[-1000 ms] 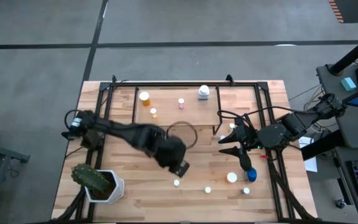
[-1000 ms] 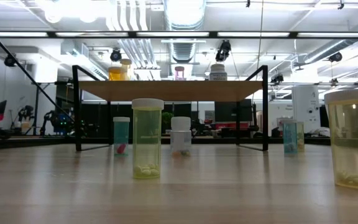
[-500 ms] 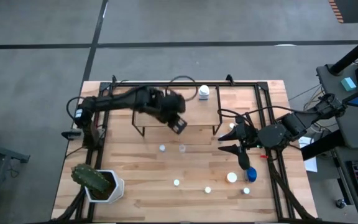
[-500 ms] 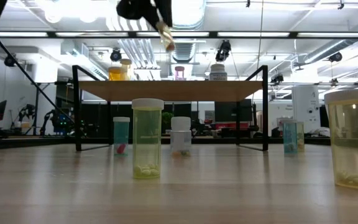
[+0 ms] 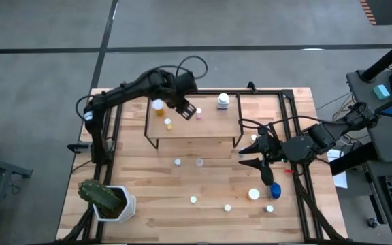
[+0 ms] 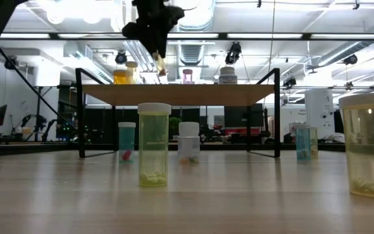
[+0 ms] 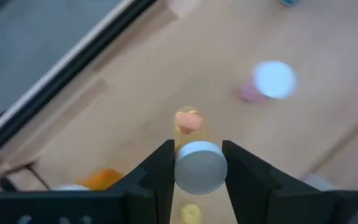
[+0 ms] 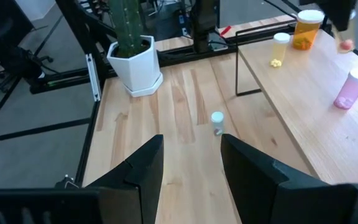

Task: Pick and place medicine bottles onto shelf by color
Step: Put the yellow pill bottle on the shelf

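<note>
Left gripper (image 7: pixel 197 180) clamps bottle (image 7: pixel 194 158) upright above shelf (image 5: pixel 209 126), beside pink bottle (image 5: pixel 199 112); right gripper (image 5: pixel 250 158) open, idle.

The left gripper (image 5: pixel 189 111), carrying a small bottle (image 7: pixel 192 149), has swung from mid-table to above the shelf (image 5: pixel 209 128).

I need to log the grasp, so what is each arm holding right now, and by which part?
Left end effector grips a small yellowish bottle at its white cap, above the shelf. Right end effector is empty.
</note>
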Robot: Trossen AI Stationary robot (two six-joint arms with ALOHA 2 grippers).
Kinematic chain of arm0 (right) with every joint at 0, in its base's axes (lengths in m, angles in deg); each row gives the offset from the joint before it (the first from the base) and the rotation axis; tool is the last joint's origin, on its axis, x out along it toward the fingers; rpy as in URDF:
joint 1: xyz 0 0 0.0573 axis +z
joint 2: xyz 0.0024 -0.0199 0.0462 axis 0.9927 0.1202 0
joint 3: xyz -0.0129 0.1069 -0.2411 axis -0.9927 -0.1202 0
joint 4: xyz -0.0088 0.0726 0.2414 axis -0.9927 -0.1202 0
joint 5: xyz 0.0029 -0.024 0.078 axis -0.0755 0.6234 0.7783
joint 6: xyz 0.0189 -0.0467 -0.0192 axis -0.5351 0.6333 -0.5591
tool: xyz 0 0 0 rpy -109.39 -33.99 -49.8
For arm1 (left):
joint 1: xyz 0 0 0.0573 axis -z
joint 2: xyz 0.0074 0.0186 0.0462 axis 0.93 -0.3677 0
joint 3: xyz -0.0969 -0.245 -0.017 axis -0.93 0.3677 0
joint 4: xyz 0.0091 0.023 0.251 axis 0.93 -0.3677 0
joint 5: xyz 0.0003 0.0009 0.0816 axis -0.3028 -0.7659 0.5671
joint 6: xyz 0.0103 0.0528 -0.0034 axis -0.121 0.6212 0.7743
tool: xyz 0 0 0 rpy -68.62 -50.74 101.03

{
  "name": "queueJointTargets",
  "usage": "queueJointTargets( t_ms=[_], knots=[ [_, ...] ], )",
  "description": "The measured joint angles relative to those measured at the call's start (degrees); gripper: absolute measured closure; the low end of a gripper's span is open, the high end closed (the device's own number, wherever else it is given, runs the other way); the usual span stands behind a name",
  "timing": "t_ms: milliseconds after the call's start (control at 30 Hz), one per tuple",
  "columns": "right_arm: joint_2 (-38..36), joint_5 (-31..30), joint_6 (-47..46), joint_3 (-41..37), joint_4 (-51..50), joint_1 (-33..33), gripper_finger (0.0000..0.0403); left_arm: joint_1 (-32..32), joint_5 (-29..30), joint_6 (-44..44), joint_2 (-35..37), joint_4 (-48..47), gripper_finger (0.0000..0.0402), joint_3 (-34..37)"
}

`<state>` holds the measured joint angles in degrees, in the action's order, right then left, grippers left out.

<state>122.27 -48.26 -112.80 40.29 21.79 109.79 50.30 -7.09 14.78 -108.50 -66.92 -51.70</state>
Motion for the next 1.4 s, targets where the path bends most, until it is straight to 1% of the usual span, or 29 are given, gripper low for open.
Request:
queueJointTargets(
  t_ms=[133, 233, 433, 633, 767, 1067, 1200, 1400],
  knots=[
    [0.00, -0.03, -0.01, 0.00, 0.09, -0.09, 0.0252, -2.91, -0.03, 0.97, -0.01, -0.10, 0.0300, 1.16],
    [0.00, -0.07, -0.01, 0.00, 0.09, -0.33, 0.0252, -3.80, -0.09, 1.30, -0.04, -0.43, 0.0300, 2.23],
    [0.00, -0.51, -0.01, 0.00, 0.09, -0.76, 0.0252, -3.87, -0.49, 0.90, -0.07, -0.51, 0.0300, 5.72],
    [0.00, -0.55, 0.10, 0.00, 0.07, -0.85, 0.0252, -3.89, -0.89, 0.66, -0.09, -0.77, 0.0300, 5.76],
    [0.00, -0.95, 0.02, 0.00, 0.04, -0.87, 0.0252, -3.88, -3.40, 0.36, -0.07, -1.48, 0.0300, 6.45],
    [0.00, -1.00, 0.13, 0.00, 0.00, -0.87, 0.0252, -3.85, -3.59, -0.64, -0.07, -1.24, 0.0299, 9.18],
    [0.00, -1.01, 0.14, 0.00, 0.00, -0.86, 0.0252, -3.85, -3.56, -0.66, -0.07, -0.92, 0.0288, 9.09],
    [0.00, -1.01, 0.07, 0.00, -0.02, -0.85, 0.0252, -3.85, -3.60, -0.63, -0.07, -0.86, 0.0255, 9.12]
  ],
)
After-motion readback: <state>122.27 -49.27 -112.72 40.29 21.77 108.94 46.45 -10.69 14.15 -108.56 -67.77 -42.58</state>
